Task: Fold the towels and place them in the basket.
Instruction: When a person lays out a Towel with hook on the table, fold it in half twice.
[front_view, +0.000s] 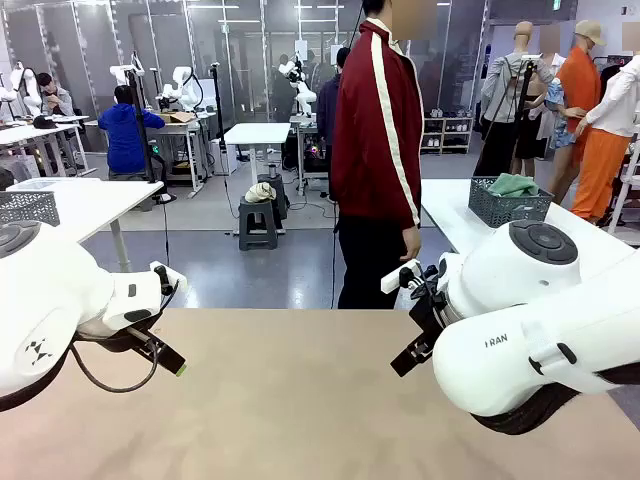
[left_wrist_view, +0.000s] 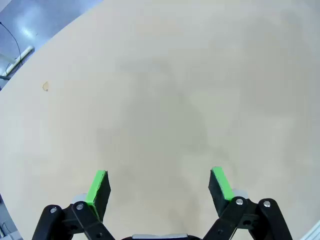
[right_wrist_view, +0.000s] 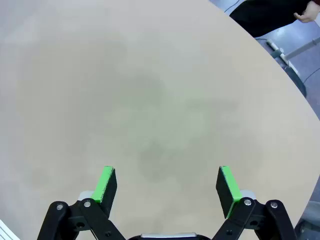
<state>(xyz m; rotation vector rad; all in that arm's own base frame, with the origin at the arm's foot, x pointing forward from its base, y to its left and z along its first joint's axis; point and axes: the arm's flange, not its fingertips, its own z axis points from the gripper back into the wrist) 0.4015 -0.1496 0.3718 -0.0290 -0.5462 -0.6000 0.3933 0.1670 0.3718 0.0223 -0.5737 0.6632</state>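
A green towel (front_view: 513, 184) lies bunched up in the dark grey basket (front_view: 508, 210), and it pokes up over the rim. The basket stands on a white bench (front_view: 452, 215), which is past the far right corner of the tan bench (front_view: 300, 400) and well apart from both claws.

A person (front_view: 377, 150) in a dark red jacket with a white stripe stands at the far side of the tan bench, near its middle. One hand (front_view: 411, 243) hangs down by the person's side.

The left claw (left_wrist_view: 160, 185) hangs over the left part of the tan bench. It is released: its two green pads (left_wrist_view: 99, 186) stand wide apart, with bare bench top between them. There is a tiny brown mark (left_wrist_view: 45, 86) on the bench top, far from this claw.

The right claw (right_wrist_view: 167, 182) hangs over the right part of the tan bench. It is released too, with its green pads spread wide and nothing between them. The white arms lean in over the left and right sides of the tan bench, one from each.
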